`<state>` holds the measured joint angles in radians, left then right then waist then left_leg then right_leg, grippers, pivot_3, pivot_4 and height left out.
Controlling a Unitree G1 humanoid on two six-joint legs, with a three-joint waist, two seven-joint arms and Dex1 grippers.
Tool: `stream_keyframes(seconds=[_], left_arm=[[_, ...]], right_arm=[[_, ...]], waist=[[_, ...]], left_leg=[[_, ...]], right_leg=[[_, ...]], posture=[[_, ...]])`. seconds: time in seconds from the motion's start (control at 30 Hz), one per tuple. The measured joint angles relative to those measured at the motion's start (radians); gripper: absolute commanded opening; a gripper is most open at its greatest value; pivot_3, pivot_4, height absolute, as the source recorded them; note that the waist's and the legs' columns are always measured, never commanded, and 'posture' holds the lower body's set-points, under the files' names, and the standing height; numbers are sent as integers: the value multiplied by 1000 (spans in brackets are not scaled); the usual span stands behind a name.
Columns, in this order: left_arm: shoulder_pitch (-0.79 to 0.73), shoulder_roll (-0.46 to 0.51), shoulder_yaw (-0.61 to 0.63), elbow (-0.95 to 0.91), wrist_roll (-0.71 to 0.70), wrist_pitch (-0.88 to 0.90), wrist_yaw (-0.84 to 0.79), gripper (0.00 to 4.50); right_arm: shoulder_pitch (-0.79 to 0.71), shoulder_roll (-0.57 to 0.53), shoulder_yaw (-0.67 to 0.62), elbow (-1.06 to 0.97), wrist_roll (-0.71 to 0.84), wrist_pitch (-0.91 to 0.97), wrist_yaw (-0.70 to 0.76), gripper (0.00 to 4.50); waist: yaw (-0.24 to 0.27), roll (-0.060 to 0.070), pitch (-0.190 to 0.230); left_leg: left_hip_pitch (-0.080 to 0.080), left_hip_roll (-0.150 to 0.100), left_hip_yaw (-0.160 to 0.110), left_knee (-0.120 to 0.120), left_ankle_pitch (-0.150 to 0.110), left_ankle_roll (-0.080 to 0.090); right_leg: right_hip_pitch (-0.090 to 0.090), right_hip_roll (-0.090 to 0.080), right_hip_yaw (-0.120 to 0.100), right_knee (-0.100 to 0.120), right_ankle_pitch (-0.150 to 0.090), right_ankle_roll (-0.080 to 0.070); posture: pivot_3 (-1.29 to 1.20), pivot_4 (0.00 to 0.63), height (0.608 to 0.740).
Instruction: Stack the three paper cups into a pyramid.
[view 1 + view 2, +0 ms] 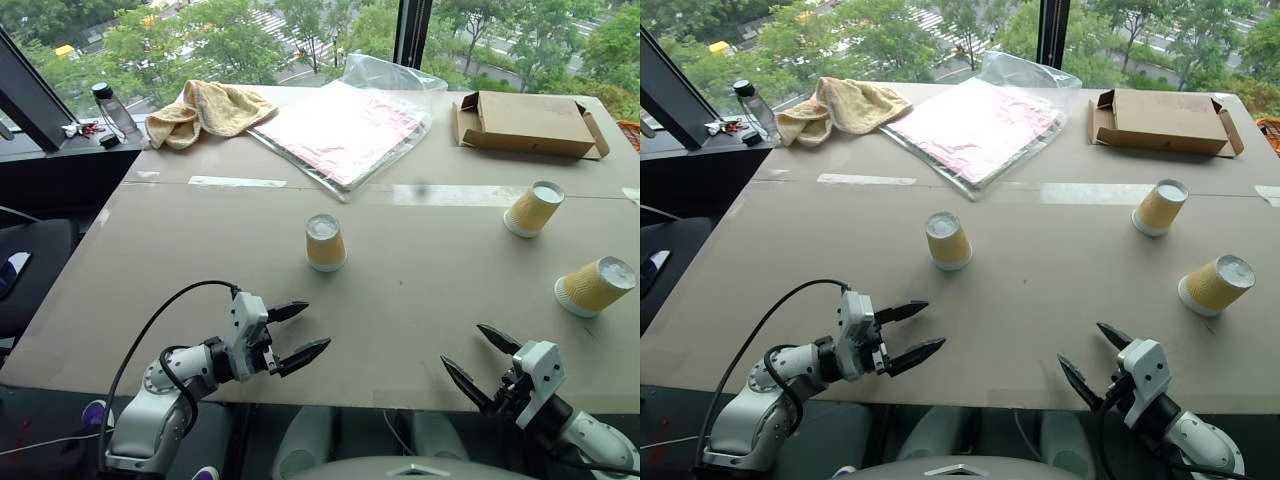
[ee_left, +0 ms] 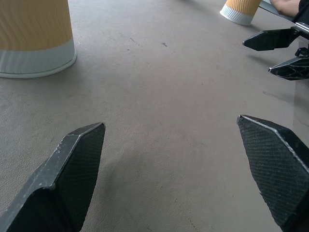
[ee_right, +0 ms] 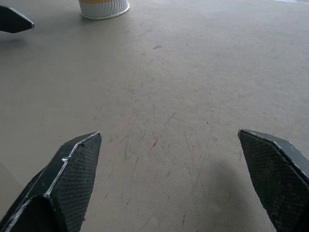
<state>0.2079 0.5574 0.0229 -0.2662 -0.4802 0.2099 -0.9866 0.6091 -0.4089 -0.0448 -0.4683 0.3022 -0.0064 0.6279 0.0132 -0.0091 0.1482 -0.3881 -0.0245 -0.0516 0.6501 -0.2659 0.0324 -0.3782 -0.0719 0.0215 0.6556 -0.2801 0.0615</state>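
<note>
On the counter (image 1: 420,290), three paper cups (image 1: 326,243) stand inverted and well apart; left tool (image 1: 291,334) and right tool (image 1: 478,362) hover spread, empty.

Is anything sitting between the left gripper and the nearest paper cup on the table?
Nothing visible. Only bare tabletop lies between the open left gripper and the upside-down mustard-yellow ribbed paper cup beyond it. The other two cups stand far to the right, the towel, plastic sleeve and cardboard box at the far edge.
</note>
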Motion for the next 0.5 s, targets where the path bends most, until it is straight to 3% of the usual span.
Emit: stream_keyframes(seconds=[0.5], left_arm=[[-4, -15, 11, 0, -29, 8, 31, 4500]], right_arm=[[3, -9, 0, 0, 13, 0, 2, 4474]], waist=[[0, 0, 0]], left_leg=[[0, 0, 0, 0, 0, 0]], right_leg=[[0, 0, 0, 0, 0, 0]], posture=[[0, 150, 740]])
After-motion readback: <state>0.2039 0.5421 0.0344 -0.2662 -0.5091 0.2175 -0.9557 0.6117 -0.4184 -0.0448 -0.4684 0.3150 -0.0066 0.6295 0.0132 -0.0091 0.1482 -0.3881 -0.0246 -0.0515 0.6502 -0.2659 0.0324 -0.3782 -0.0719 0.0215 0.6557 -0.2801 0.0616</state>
